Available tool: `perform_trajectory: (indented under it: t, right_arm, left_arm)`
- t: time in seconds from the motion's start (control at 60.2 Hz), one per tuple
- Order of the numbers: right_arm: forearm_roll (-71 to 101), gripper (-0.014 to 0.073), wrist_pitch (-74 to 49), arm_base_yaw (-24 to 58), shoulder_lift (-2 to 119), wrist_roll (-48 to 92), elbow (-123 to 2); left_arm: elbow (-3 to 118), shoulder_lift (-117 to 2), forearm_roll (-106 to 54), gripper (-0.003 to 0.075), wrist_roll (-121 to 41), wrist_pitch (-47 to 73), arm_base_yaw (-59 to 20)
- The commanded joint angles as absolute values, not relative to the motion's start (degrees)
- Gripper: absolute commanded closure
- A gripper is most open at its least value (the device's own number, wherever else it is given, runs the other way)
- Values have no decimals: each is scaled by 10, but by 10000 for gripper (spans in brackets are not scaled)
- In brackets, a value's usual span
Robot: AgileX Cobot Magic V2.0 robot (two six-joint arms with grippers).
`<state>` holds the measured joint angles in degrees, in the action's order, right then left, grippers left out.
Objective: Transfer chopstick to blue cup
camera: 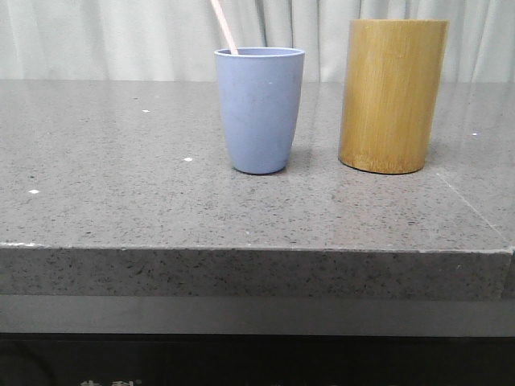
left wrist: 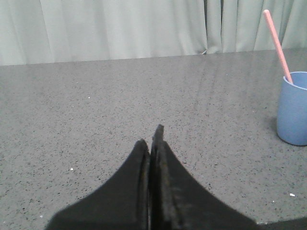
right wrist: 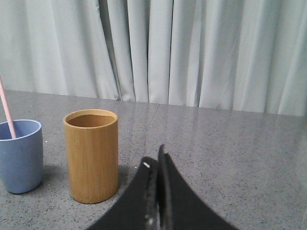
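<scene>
Left claw (left wrist: 152, 143) (pinched closed) hovers low, chopstick (left wrist: 278, 45) in blue cup (left wrist: 292, 112).

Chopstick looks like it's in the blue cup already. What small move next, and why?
Probably none beyond keeping both arms back. The chopstick already stands in the blue cup, leaning over its rim, with the bamboo holder beside it. The left gripper and right gripper are shut, holding nothing.

A staged test bench, lab-like: a bare speckled grey stone-look tabletop (camera: 121, 161) backed at twelve o'clock by plain pale pleated curtains (right wrist: 192, 48).
</scene>
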<state>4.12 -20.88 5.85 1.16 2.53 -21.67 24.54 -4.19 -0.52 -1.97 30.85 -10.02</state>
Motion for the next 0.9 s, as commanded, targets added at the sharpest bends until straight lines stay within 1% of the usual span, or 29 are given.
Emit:
perform_trajectory:
  t: [0.0,0.149,0.515,0.564,0.88]
  right_arm:
    - [41,678,-158,54,19,28,-229]
    - [41,678,-159,54,19,28,-229]
    - [41,678,-160,54,19,28,-229]
    - [41,678,-160,54,19,28,-229]
    - [41,678,-160,54,19,28,-229]
  left_arm:
    - [236,-29,-29,739,-18,233,-85]
    - [158,19,-30,739,-18,165,-51]
    - [5,17,-30,739,-18,70,-42]
    - [-6,17,-30,739,-18,52,-42]
    - [-5,17,-30,739,-18,51,-42]
